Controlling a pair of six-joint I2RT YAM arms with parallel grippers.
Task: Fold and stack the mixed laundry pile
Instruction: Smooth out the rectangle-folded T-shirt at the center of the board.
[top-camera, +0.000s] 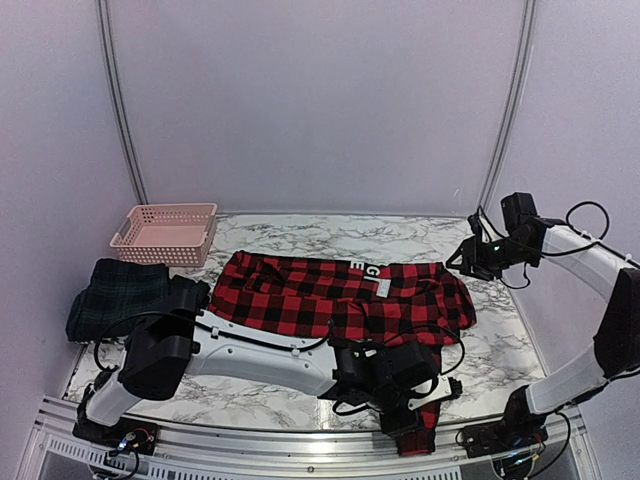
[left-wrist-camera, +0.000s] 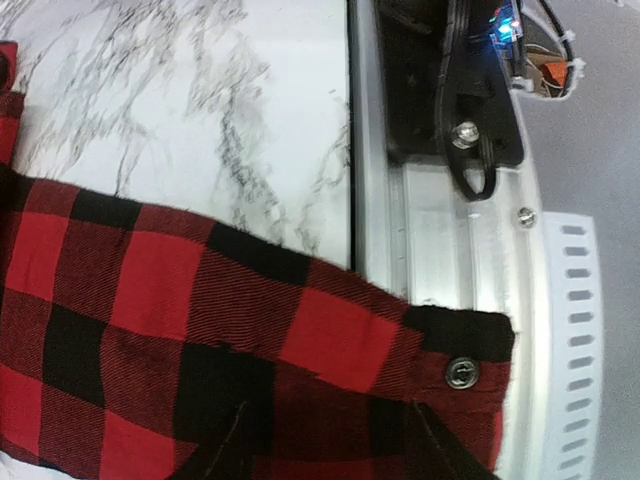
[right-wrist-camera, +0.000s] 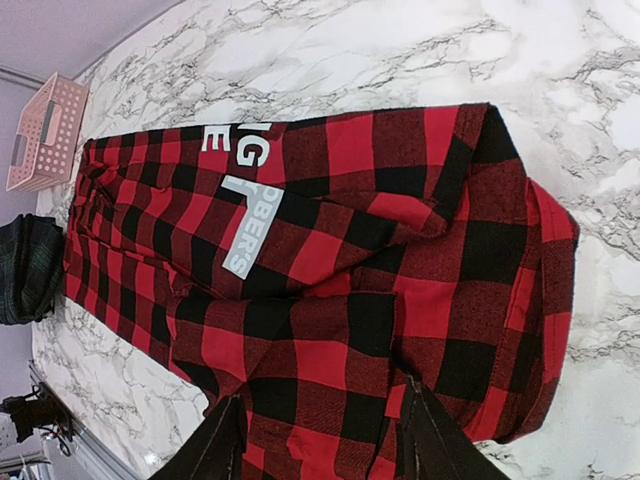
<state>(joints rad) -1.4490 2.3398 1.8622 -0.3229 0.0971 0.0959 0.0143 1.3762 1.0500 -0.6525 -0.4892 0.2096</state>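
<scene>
At the near edge of the marble table (top-camera: 500, 345), one sleeve of the red-and-black checked shirt (top-camera: 330, 295) hangs over the metal rail (left-wrist-camera: 440, 230), its cuff (left-wrist-camera: 475, 335) and a small button (left-wrist-camera: 460, 372) showing. The left gripper (top-camera: 418, 408) reaches across from the left and sits right over this sleeve. In its wrist view, two dark fingers (left-wrist-camera: 225, 445) straddle the cloth at the bottom edge, but they do not pinch it yet.

The rest of the shirt lies spread across the middle of the table, its white lettering (right-wrist-camera: 235, 150) facing up. The right gripper (right-wrist-camera: 322, 445) hovers above the shirt's right end, its jaws apart and holding nothing.

The step in hand appears to be folding the shirt, starting with the overhanging sleeve. The next move probably calls for a firm pinch on the cuff, then a lift inward onto the shirt's body without dragging the whole garment.

Further left, a dark green plaid garment (top-camera: 118, 295) lies bunched. Behind it stands a pink lattice basket (top-camera: 165, 232). The lettering is partly folded under and cannot be read.
</scene>
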